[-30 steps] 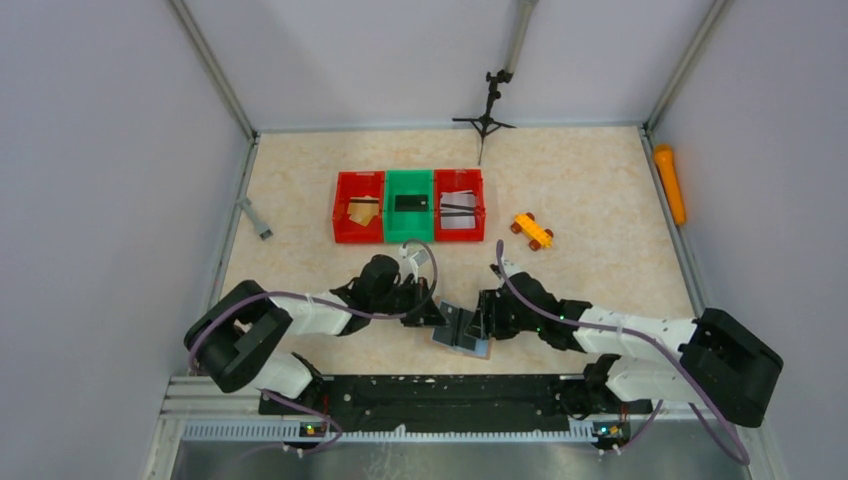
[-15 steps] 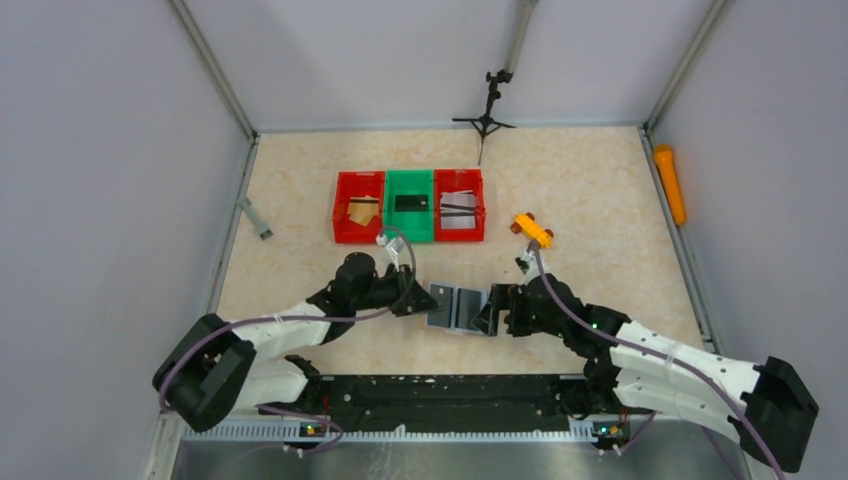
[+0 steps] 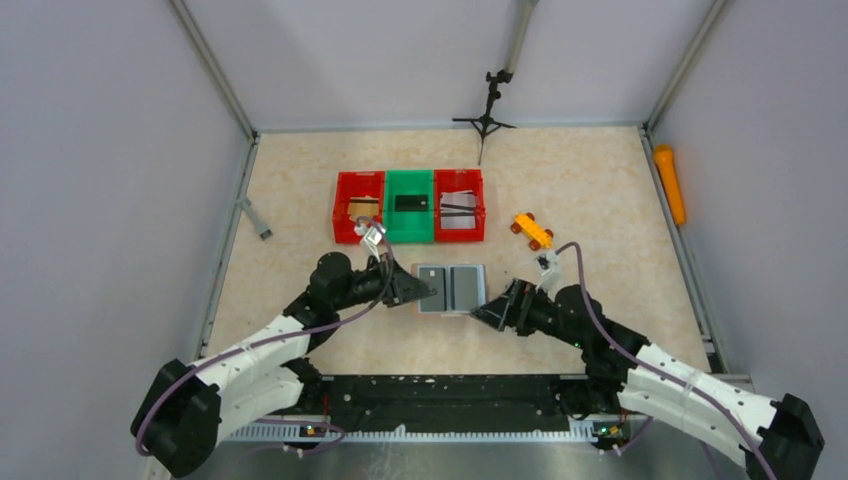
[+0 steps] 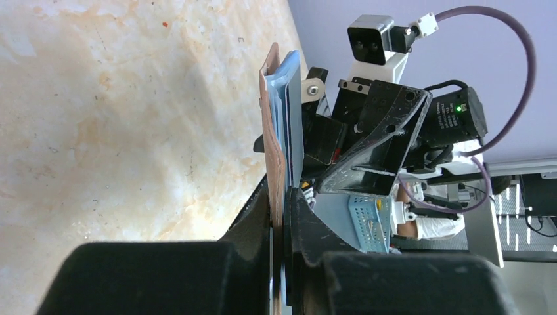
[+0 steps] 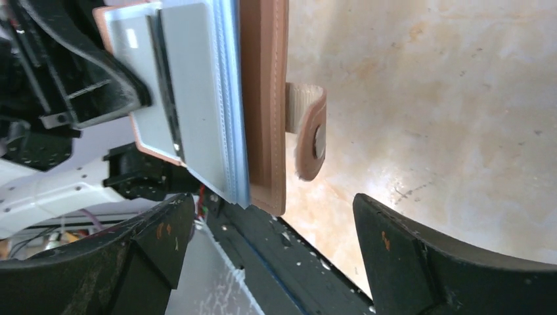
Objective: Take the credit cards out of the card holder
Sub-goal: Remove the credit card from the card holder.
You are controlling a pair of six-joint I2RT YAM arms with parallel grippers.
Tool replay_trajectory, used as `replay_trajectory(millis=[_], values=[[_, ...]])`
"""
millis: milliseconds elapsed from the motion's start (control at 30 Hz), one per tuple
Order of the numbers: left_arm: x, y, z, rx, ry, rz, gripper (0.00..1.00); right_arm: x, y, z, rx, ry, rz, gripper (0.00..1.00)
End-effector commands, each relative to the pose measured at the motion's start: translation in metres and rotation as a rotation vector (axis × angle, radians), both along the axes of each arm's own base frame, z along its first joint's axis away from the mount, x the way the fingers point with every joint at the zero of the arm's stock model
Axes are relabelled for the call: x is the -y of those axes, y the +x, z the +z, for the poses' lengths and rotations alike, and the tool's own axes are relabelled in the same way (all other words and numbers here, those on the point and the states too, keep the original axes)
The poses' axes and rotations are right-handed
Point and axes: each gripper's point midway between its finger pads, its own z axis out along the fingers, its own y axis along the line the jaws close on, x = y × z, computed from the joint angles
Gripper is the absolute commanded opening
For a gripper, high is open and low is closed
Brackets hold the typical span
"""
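The card holder (image 3: 451,290) is open, its two grey panels facing up, held off the table in front of the bins. My left gripper (image 3: 428,293) is shut on its left edge; the left wrist view shows the jaws (image 4: 281,210) pinching the brown leather (image 4: 272,131), with light blue sleeves inside. My right gripper (image 3: 488,312) is open at the holder's right edge; in the right wrist view the gripper (image 5: 276,236) straddles the brown cover (image 5: 263,98) without touching it. A grey panel (image 5: 190,72) and a snap strap (image 5: 310,131) show there.
Three bins stand behind the holder: a red bin (image 3: 340,207) with a tan-gold card (image 3: 362,210), a green bin (image 3: 390,205) with a black card (image 3: 411,203), a red bin (image 3: 481,205) with a white-grey card (image 3: 458,212). An orange toy car (image 3: 531,230), an orange cylinder (image 3: 670,183), a tripod (image 3: 488,110) and a grey tool (image 3: 255,218) are around.
Both arms have reached forward and carried the card holder from the near edge toward the bins. The holder now lies flatter and wider open. The right gripper now stands open.
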Motion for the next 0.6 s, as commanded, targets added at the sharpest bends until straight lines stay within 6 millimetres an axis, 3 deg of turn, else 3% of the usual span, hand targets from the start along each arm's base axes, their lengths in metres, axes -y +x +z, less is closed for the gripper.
replay_trajectory(millis=[0,100,167,367,500,567], values=[[0.004,-0.004,0.024,0.022,-0.053,-0.039,0.0,-0.005,0.005,0.045,0.09,0.225,-0.024,0.86],[0.005,-0.008,0.027,0.016,-0.079,-0.062,0.0,0.0,0.004,0.058,0.131,0.297,-0.041,0.66],[0.005,-0.01,0.029,0.014,-0.089,-0.069,0.0,0.003,0.004,0.065,0.148,0.324,-0.054,0.6],[0.008,-0.015,0.039,0.012,-0.131,-0.109,0.0,0.004,0.007,0.071,0.154,0.321,-0.071,0.6],[0.008,-0.016,0.043,0.018,-0.145,-0.112,0.0,0.005,0.012,0.063,0.123,0.264,-0.092,0.74],[0.008,-0.017,0.046,0.024,-0.153,-0.119,0.0,0.003,0.012,0.063,0.124,0.269,-0.087,0.74]])
